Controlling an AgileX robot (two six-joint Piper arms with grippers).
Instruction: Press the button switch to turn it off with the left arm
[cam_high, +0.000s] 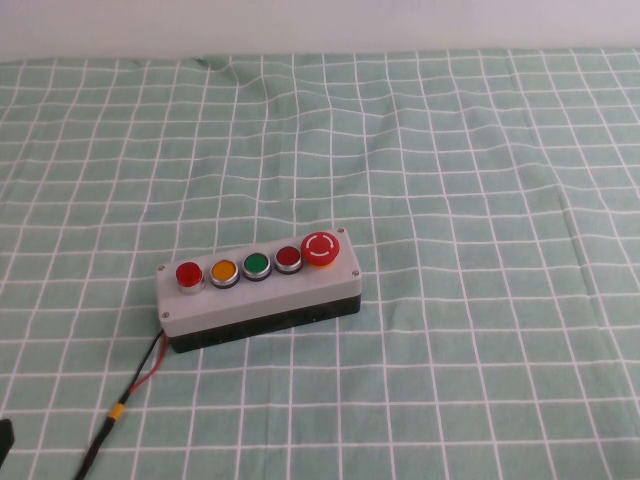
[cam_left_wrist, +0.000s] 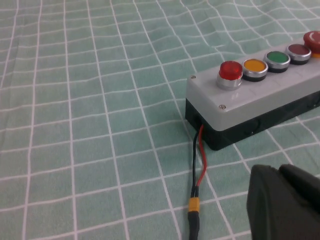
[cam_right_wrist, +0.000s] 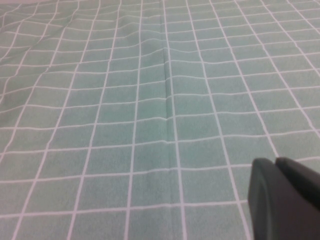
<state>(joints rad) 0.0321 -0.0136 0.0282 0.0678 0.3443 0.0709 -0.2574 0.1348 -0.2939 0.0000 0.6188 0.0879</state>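
Note:
The button switch is a small round bright-red button with a silver ring, at the left end of the grey five-button box. It also shows in the left wrist view. My left gripper is shut and empty, well above the cloth, near the box's wire and short of the box's left end. Only a black corner of the left arm shows in the high view, at the bottom left. My right gripper is shut and empty over bare cloth, away from the box.
On the box, after the button switch, come an orange button, a green button, a dark red flat button and a big red mushroom button. A thin red-and-black wire runs from the box's left end toward the front. Green checked cloth covers the table.

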